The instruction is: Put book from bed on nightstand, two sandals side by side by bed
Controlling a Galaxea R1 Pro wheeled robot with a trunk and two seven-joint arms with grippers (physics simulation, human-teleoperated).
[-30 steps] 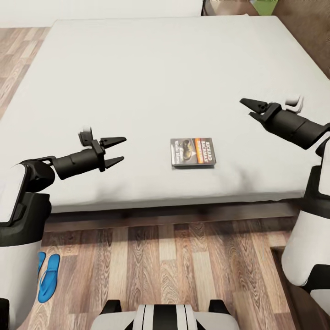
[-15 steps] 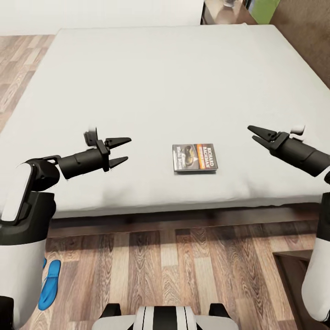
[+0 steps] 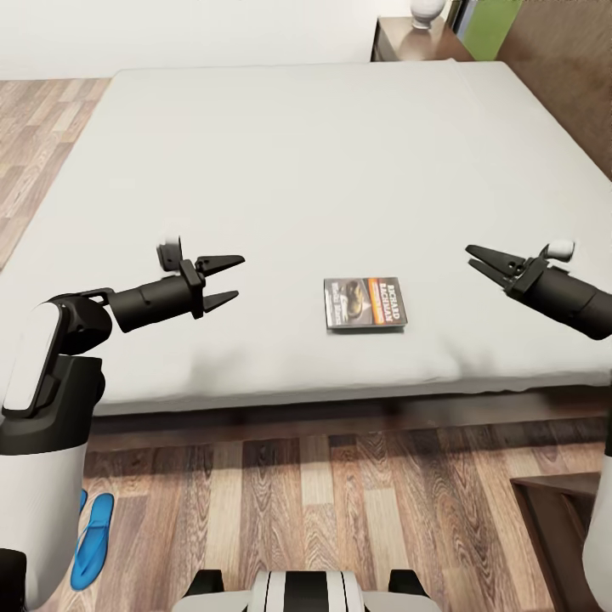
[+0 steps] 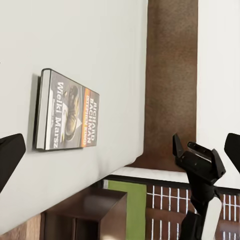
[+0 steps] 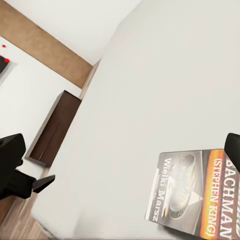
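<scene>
Your left gripper (image 3: 223, 280) hangs over the bed (image 3: 306, 170) near its front edge, jaws spread wide, nothing btwn them, touching nothing. Your right gripper (image 3: 486, 263) is over the mattress on the other side, fingers parted too, empty. The book (image 3: 365, 303) lies flat on the mattress btwn the two, apart from both, closer to the front edge. One blue sandal (image 3: 91, 540) sits on the wood floor (image 3: 340, 501) by your left side, partly hidden behind the arm. Nightstand (image 3: 416, 38) at the far corner w/ a pale round object on top.
</scene>
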